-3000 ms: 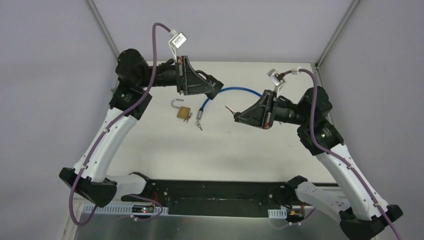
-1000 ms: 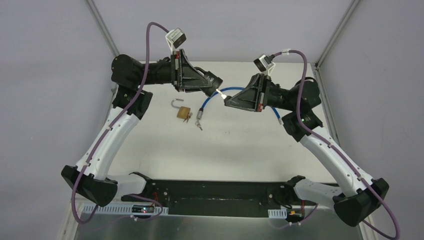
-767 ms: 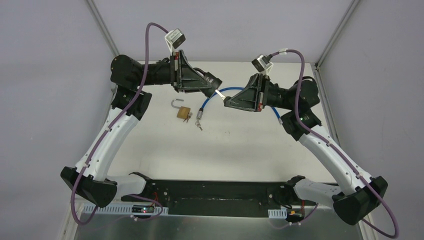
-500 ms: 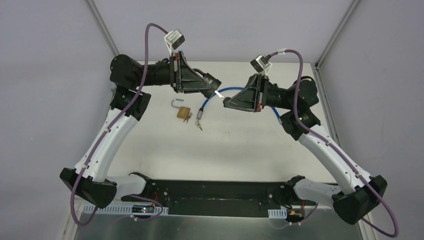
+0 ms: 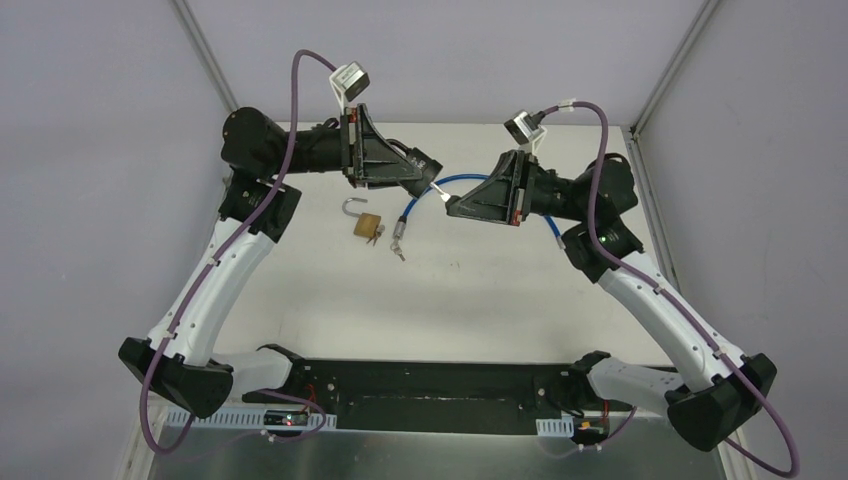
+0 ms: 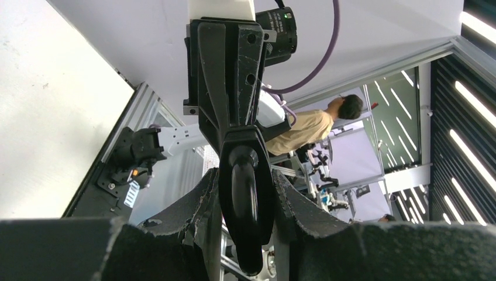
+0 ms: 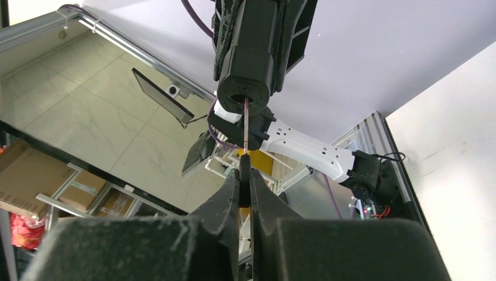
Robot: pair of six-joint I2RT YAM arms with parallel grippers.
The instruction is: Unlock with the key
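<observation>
While both arms are raised over the far half of the surface (image 5: 480, 300), their pincers meet nose to nose above its far middle. The left arm (image 5: 230, 270) reaches in from the left edge and the right arm (image 5: 660, 310) from the right edge.

The blue cable (image 5: 470, 180) arcs across the far part of the surface. One stretch of it runs down to a metal end piece (image 5: 398, 236) lying near the centre.

The left pincer (image 5: 428, 174) is closed around the lock cylinder (image 6: 244, 193), a black rounded body clamped between both fingers and held clear of the surface.

The brass padlock (image 5: 366, 224) lies flat left of the centre, just beside the metal end piece. Its shackle is swung open, and small keys lie against its right side.

The right pincer (image 5: 447, 203) is closed tight on the key (image 7: 245, 126), and a narrow gap shows between the fingers. In the right wrist view the thin blade runs straight from the fingertips to the middle of the cylinder's round face. How far the blade sits inside cannot be told.
</observation>
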